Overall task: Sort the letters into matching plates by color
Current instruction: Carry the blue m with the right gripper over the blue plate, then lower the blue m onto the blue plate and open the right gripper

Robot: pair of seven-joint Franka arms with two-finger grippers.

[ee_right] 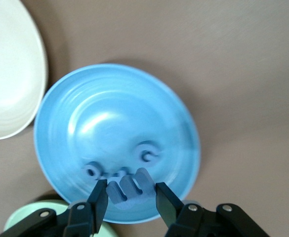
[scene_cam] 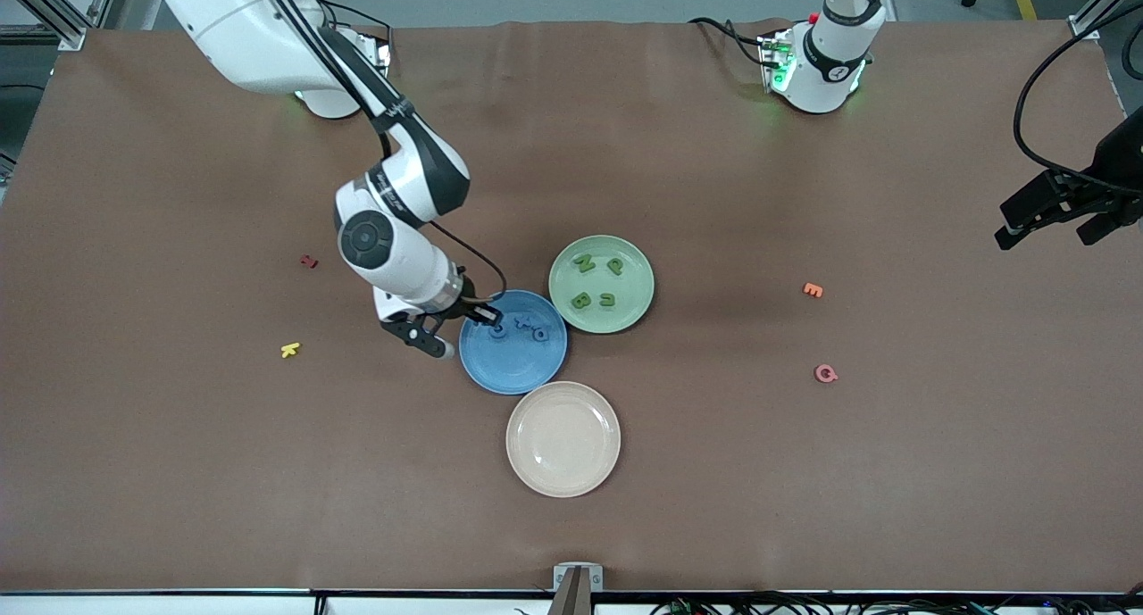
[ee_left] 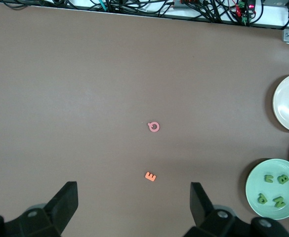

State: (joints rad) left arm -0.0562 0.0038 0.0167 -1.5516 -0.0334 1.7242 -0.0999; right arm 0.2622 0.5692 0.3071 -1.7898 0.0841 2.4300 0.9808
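My right gripper (scene_cam: 466, 328) hangs over the edge of the blue plate (scene_cam: 513, 369) at the right arm's end and is shut on a blue letter (ee_right: 129, 190); its fingers (ee_right: 99, 197) press the letter's sides just above the plate (ee_right: 114, 113). Other blue letters (scene_cam: 541, 334) lie in that plate, also shown in the right wrist view (ee_right: 148, 153). The pale green plate (scene_cam: 625, 316) beside it holds several green letters (scene_cam: 584, 262), as the left wrist view shows too (ee_left: 255, 185). My left gripper (scene_cam: 1049, 222) waits open and empty (ee_left: 133, 207) high over the left arm's end of the table.
A cream plate (scene_cam: 563, 438) sits nearer to the front camera, touching the blue plate. Loose letters lie on the brown table: red (scene_cam: 309, 261) and yellow (scene_cam: 290, 350) toward the right arm's end, orange (scene_cam: 813, 289) and pink (scene_cam: 826, 373) toward the left arm's end.
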